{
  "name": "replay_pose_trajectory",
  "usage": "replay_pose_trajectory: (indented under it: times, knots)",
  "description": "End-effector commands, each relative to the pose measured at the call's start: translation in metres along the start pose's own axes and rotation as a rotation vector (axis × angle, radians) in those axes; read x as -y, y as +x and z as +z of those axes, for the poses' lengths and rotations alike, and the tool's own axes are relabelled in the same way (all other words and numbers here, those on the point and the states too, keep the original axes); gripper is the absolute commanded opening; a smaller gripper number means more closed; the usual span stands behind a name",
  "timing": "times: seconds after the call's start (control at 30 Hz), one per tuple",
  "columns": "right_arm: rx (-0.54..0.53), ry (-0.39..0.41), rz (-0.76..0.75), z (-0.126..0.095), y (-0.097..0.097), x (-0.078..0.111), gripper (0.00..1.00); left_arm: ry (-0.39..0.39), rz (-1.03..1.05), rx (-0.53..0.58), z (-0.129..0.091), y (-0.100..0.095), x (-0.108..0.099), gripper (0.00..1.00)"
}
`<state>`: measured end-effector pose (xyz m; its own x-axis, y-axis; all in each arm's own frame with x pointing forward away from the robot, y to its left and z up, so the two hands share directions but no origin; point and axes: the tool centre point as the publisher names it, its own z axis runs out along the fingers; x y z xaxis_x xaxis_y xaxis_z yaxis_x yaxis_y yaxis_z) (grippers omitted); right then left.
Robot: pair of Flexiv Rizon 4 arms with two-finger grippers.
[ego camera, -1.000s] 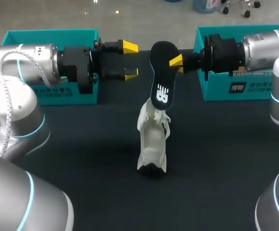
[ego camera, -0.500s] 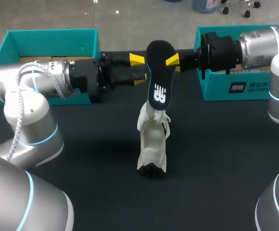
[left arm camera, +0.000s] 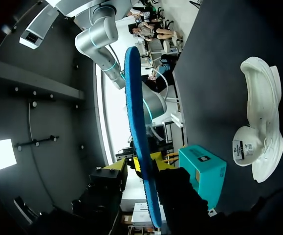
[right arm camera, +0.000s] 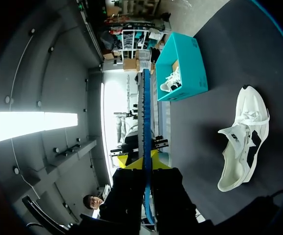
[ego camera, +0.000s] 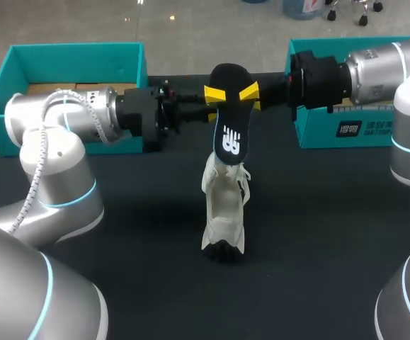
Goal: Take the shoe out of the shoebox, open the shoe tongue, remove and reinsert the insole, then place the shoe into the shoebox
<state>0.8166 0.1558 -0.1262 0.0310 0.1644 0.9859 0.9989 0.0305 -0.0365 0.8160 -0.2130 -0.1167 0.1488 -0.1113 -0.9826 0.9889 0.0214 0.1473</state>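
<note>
The black insole hangs upright above the white shoe, which lies on the dark table with its heel toward the front edge. My right gripper is shut on the insole's upper part from the right. My left gripper comes in from the left at the same height. In the left wrist view the insole stands edge-on between the left gripper's fingers, with a gap on one side. In the right wrist view the insole is pinched in the right gripper, with the shoe off to one side.
A teal shoebox sits at the back left behind my left arm, and in the right wrist view this box holds another white shoe. A second teal box stands at the back right under my right arm.
My left arm has swung right, bringing its gripper up to the insole, and its fingers have narrowed around it. The right gripper has carried the insole slightly left. The shoe has stayed put.
</note>
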Motion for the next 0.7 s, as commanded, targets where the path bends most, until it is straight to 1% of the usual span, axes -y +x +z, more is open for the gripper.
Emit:
replay_pose_trajectory:
  times: [0.03,0.33,0.43,0.53,0.67,0.7]
  knots:
    - [-0.002,-0.001,0.001,0.002,-0.001,0.001,0.0,-0.007,0.006,-0.012,0.007,0.002,-0.003,0.29]
    - [0.002,-0.003,0.003,0.002,-0.002,0.003,0.0,-0.058,0.008,-0.113,0.011,0.011,-0.002,0.29]
    - [0.003,-0.005,0.004,0.002,-0.003,0.003,0.0,-0.074,0.01,-0.12,0.012,0.011,-0.002,0.26]
    - [0.002,-0.005,0.004,0.002,-0.003,0.004,0.0,-0.096,0.011,-0.124,0.013,0.012,-0.001,0.25]
    - [0.004,-0.002,0.005,0.002,-0.003,0.003,0.0,-0.103,0.008,-0.129,0.013,0.013,-0.001,0.26]
    - [0.004,-0.002,0.005,0.002,-0.003,0.003,0.0,-0.104,0.008,-0.13,0.013,0.014,-0.001,0.25]
